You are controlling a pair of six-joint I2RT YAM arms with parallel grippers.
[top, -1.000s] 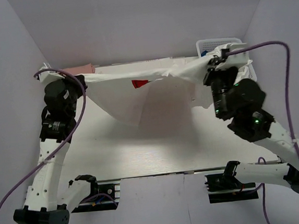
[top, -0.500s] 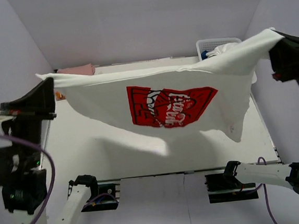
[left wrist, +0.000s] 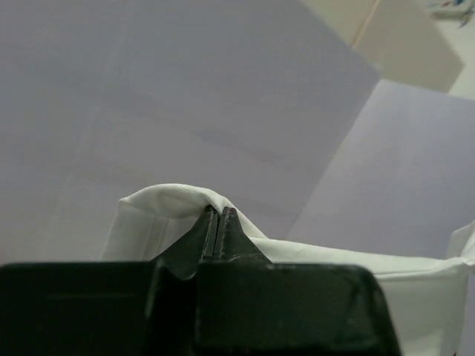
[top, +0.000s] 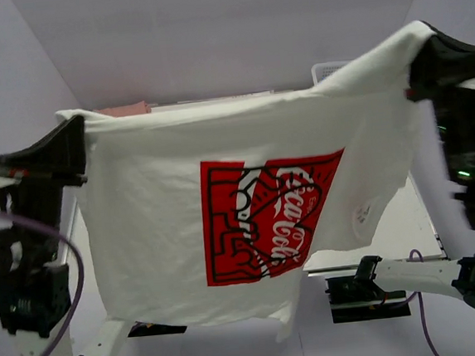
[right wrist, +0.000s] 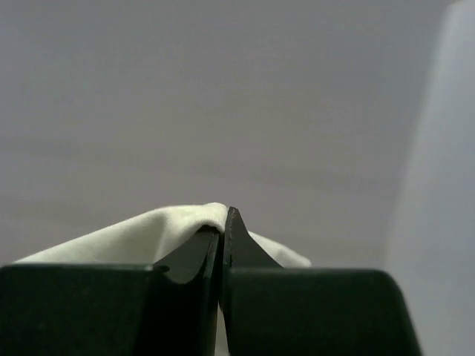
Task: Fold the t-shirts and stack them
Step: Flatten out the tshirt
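The white t-shirt (top: 150, 227) with the red Coca-Cola print (top: 266, 217) hangs spread wide in the air, high above the table. My left gripper (top: 75, 125) is shut on its upper left corner, and the left wrist view shows cloth (left wrist: 167, 204) pinched at the fingertips of that gripper (left wrist: 219, 211). At the upper right corner my right gripper (top: 418, 39) is shut on the fabric; in the right wrist view a white fold (right wrist: 178, 222) drapes over the tips of the gripper (right wrist: 225, 217). A pink t-shirt (top: 128, 110) lies at the table's back left, mostly hidden.
The white mesh basket (top: 328, 71) stands at the back right, only its rim showing above the shirt. A strip of the white table (top: 392, 231) shows at the right. Arm bases (top: 359, 288) sit at the near edge. Grey walls enclose the space.
Both grippers rose higher with the white t-shirt; it now hangs full length, print facing the camera, covering most of the table.
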